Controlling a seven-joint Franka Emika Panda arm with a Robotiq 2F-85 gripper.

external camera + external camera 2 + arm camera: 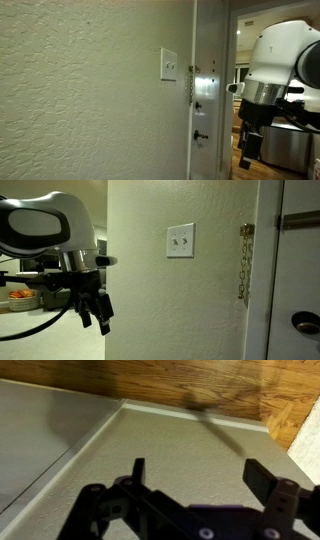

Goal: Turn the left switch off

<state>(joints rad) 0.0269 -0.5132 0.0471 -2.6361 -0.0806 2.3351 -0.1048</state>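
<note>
A white wall switch plate (180,240) with two small toggles sits on the textured cream wall; it also shows in an exterior view (168,64). The left switch (175,241) is the left-hand toggle; its position is too small to tell. My gripper (94,316) hangs open and empty well away from the plate, pointing down; it also shows in an exterior view (250,152). In the wrist view the open jaws (200,472) face a pale surface and wood floor, with nothing between them. The switch plate is out of the wrist view.
A white door with a metal chain latch (243,265) and a dark handle (303,322) stands beside the switch plate. The chain (191,85) and handle (200,135) also show in an exterior view. A kitchen counter with a bowl (20,298) lies behind the arm.
</note>
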